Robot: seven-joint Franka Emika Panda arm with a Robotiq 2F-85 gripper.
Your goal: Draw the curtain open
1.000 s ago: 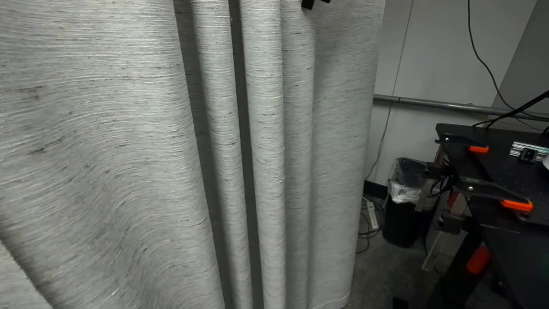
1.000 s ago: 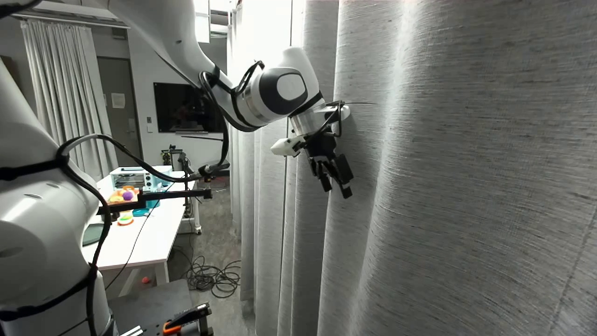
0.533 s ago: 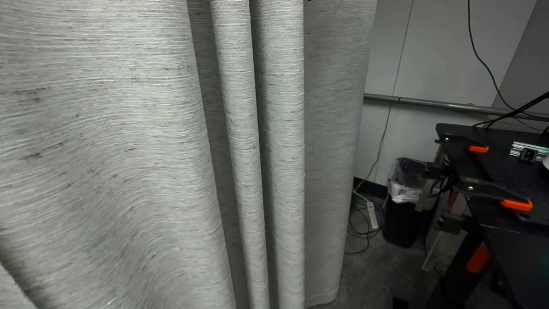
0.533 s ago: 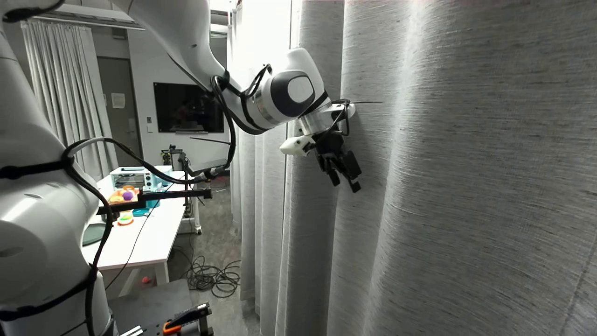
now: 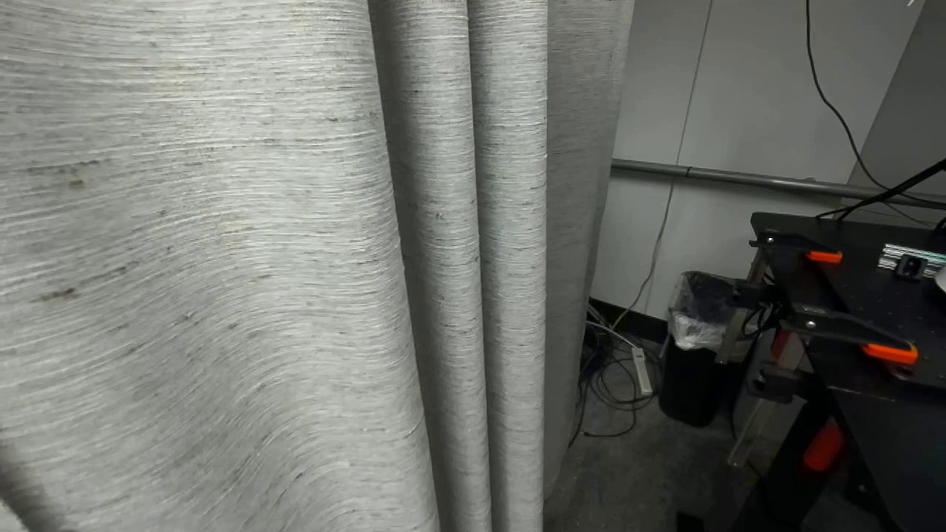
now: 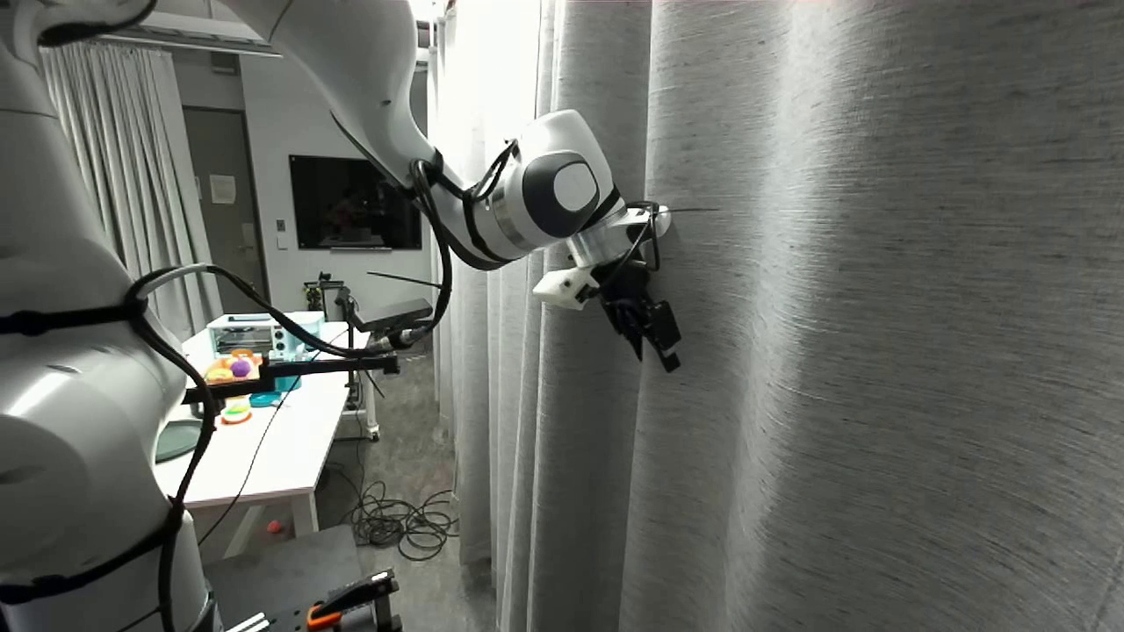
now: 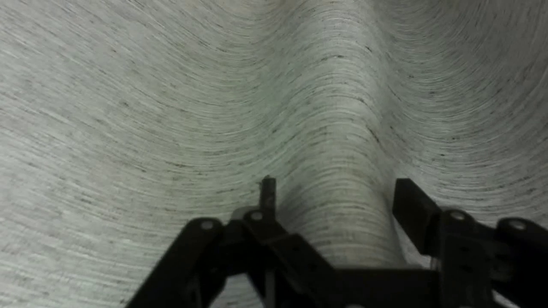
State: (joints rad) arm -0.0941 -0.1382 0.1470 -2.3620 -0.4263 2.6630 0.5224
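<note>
The curtain [image 5: 244,222] filled the left and middle of an exterior view, cut off at three edges; then came a partly hidden bin [image 5: 691,384] and a black table [image 5: 898,436] running out of frame. In the wrist view, the gripper [image 7: 336,192] stood spread astride a curtain fold, contact hard to make out.

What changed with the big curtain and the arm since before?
In an exterior view, the arm moved right. In an exterior view, the big curtain bunched up: its right edge slid left, its folds right, showing more floor. No grab or release shows; the fingers are apart, a fold between them. The trash can and white table stayed put.
</note>
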